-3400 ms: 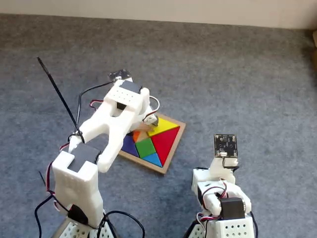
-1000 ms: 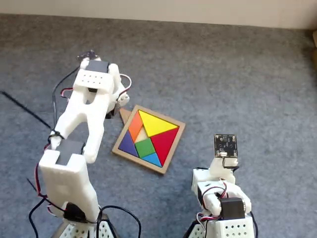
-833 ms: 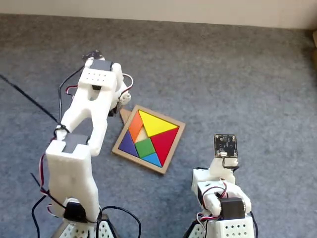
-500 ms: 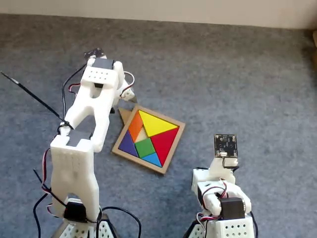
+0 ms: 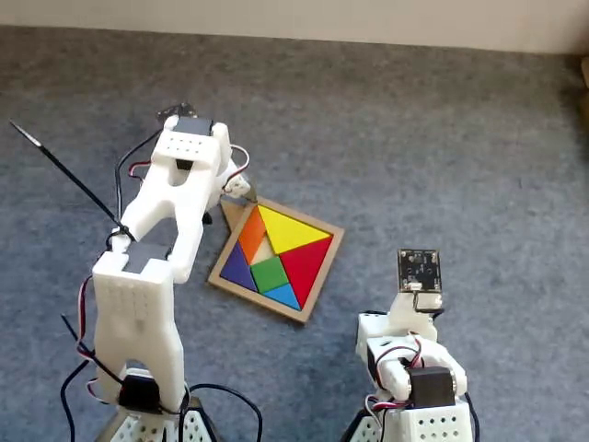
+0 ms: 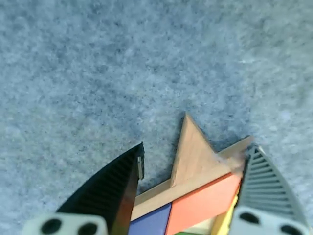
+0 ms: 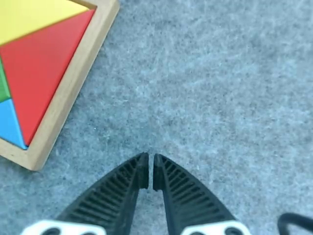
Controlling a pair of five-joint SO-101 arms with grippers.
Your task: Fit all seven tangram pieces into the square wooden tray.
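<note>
Inside the square wooden tray (image 5: 327, 273), six flat painted pieces sit flush: a yellow triangle (image 5: 290, 230), red triangle (image 5: 306, 262), orange parallelogram (image 5: 251, 238) and green square (image 5: 270, 273) among them. One pale triangular gap (image 5: 265, 249) shows at the centre. By that, only the bare-wood triangle (image 6: 191, 142), on fuzzy grey carpet (image 5: 442, 138) touching the tray's corner, is left. The left gripper (image 6: 194, 159) straddles it wide open, gripping nothing; the right gripper (image 7: 147, 171) hangs nearly closed, empty.
</note>
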